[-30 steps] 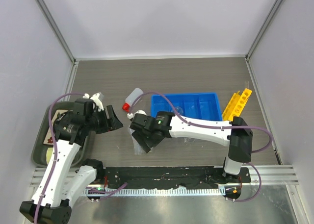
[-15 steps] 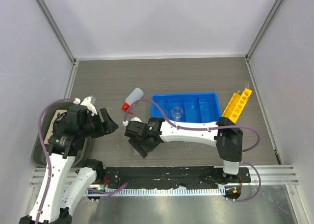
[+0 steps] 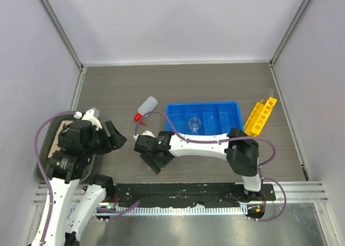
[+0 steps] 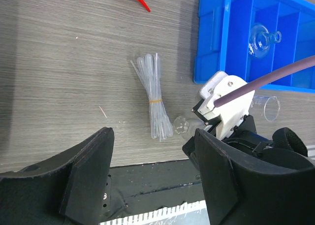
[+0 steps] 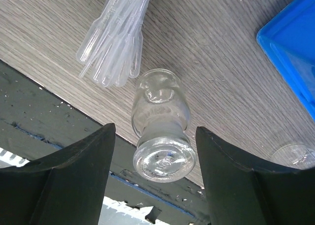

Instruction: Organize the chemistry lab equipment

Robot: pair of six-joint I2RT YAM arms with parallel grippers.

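right gripper (image 5: pixel 155 131) fingers spread, straddling small clear glass bottle standing at table (image 5: pixel 221 62) near edge; left gripper (image 4: pixel 153 135) spread, empty

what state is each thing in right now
left gripper, jaws open, empty
right gripper, jaws open either side of glass bottle, not touching
glass bottle, upright
pipettes, banded, lying flat
bin, holds one flask
flask, upright
squeeze bottle, on its side
rack, slanted beside bin
beaker, upright
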